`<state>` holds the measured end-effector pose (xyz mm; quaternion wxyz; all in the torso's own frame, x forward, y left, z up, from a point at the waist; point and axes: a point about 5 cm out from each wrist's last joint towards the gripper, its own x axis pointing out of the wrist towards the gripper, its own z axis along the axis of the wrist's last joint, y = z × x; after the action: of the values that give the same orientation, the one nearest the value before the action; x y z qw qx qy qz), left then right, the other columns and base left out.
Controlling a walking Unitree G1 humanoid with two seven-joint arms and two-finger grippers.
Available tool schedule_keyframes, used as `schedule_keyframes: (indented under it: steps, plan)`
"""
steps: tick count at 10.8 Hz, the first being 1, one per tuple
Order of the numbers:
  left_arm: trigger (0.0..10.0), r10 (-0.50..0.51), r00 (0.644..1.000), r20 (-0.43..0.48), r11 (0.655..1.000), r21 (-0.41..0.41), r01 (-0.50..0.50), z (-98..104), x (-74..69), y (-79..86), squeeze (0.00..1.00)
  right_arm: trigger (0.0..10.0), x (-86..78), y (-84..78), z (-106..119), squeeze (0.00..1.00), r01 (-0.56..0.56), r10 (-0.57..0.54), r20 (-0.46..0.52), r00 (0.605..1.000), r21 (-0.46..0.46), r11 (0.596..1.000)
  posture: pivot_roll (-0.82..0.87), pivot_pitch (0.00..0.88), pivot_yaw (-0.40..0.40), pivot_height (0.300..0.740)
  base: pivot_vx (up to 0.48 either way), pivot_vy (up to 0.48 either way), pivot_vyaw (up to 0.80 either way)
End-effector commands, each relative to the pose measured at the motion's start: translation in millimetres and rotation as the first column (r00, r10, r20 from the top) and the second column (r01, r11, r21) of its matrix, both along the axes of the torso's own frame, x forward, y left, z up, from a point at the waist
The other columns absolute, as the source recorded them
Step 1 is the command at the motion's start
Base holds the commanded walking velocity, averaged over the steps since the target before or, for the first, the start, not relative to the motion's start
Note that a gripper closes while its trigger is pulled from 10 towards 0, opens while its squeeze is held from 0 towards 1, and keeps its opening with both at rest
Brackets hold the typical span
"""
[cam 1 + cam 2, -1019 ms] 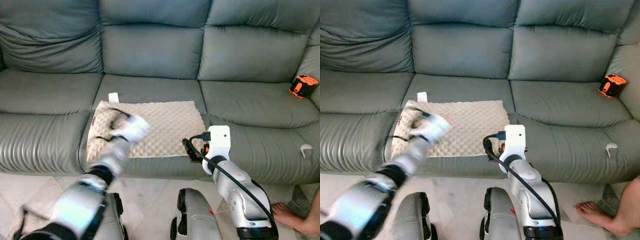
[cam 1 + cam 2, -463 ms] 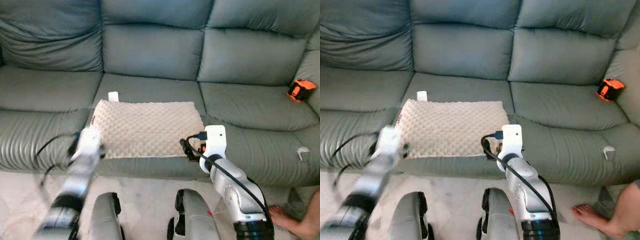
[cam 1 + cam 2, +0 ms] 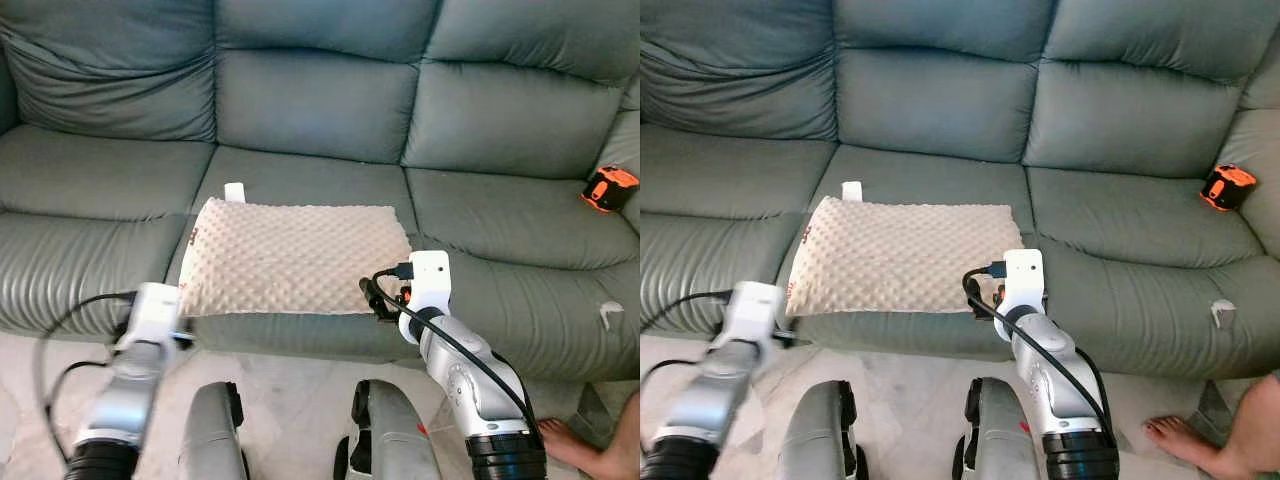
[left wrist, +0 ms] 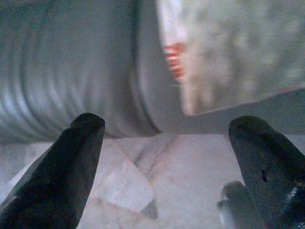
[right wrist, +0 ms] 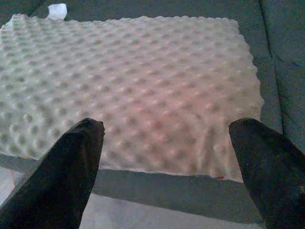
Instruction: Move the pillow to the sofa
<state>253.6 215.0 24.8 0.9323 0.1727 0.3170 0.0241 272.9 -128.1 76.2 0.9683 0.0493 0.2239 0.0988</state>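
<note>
A beige dimpled pillow point(image 3: 295, 255) lies flat on the middle seat of the grey-green sofa point(image 3: 320, 100), its front edge at the seat's front. My left gripper point(image 4: 171, 143) is open, low in front of the sofa, off the pillow's point(image 4: 233, 52) front left corner and apart from it. My right gripper point(image 5: 167, 143) is open just short of the pillow's point(image 5: 138, 86) front right part, holding nothing. In the left eye view its wrist point(image 3: 428, 285) sits by the pillow's front right corner.
An orange and black tape measure point(image 3: 608, 188) lies on the right seat. A small white tag point(image 3: 235, 191) sticks up behind the pillow. A person's bare foot point(image 3: 570, 437) rests on the pale tiled floor at the lower right. My legs point(image 3: 385, 440) stand close to the sofa front.
My left arm has pulled off the pillow's left side and dropped back down to the left of it. The right arm has stayed at the pillow's front right corner.
</note>
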Motion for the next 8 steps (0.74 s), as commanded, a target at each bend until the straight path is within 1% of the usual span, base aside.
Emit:
schedule_keyframes:
  steps: [1, 3, 4, 6, 7, 8]
  plan:
    - [10.0, -0.037, 0.999, -0.005, 0.999, -0.015, 0.037, 2.6, 2.6, -10.4, 0.00, 10.0, 1.5, -5.6, 2.1, 0.00, 0.013, -0.013, 0.006, 1.000, -0.014, 1.000, 0.03, 0.080, -0.097, 0.615, 0.000, 0.000, 0.00]
    - [10.0, -0.068, 0.998, -0.014, 0.997, -0.048, 0.067, 9.7, -1.7, -22.0, 0.00, 10.0, 1.4, -10.2, 2.5, 0.00, 0.017, -0.017, 0.008, 1.000, -0.022, 1.000, 0.02, 0.083, -0.097, 0.615, 0.000, 0.000, 0.00]
    - [10.0, -0.069, 0.997, -0.018, 0.996, -0.053, 0.068, 8.1, -2.3, -24.7, 0.00, 10.0, 2.0, -9.8, 2.3, 0.00, 0.017, -0.017, 0.008, 1.000, -0.022, 1.000, 0.02, 0.085, -0.097, 0.615, 0.000, 0.000, 0.00]
    - [10.0, -0.090, 0.996, -0.022, 0.994, -0.059, 0.089, 0.3, 7.2, -36.6, 0.00, 10.0, 2.8, -6.4, 3.2, 0.00, 0.013, -0.013, 0.012, 1.000, -0.020, 1.000, 0.00, 0.087, -0.099, 0.615, 0.000, 0.000, 0.00]
    - [10.0, -0.123, 0.991, -0.058, 0.990, -0.073, 0.119, -6.6, 12.1, -47.9, 0.00, 10.0, 3.2, -7.8, 5.3, 0.00, 0.017, -0.016, 0.016, 1.000, -0.021, 1.000, -0.02, 0.089, -0.095, 0.615, 0.000, 0.000, 0.00]
    - [10.0, -0.151, 0.986, -0.073, 0.985, -0.093, 0.144, -10.2, 15.5, -56.4, 0.00, 10.0, 2.9, -12.3, 6.8, 0.00, 0.029, -0.028, 0.020, 0.999, -0.027, 0.999, -0.03, 0.092, -0.093, 0.615, 0.000, 0.000, 0.00]
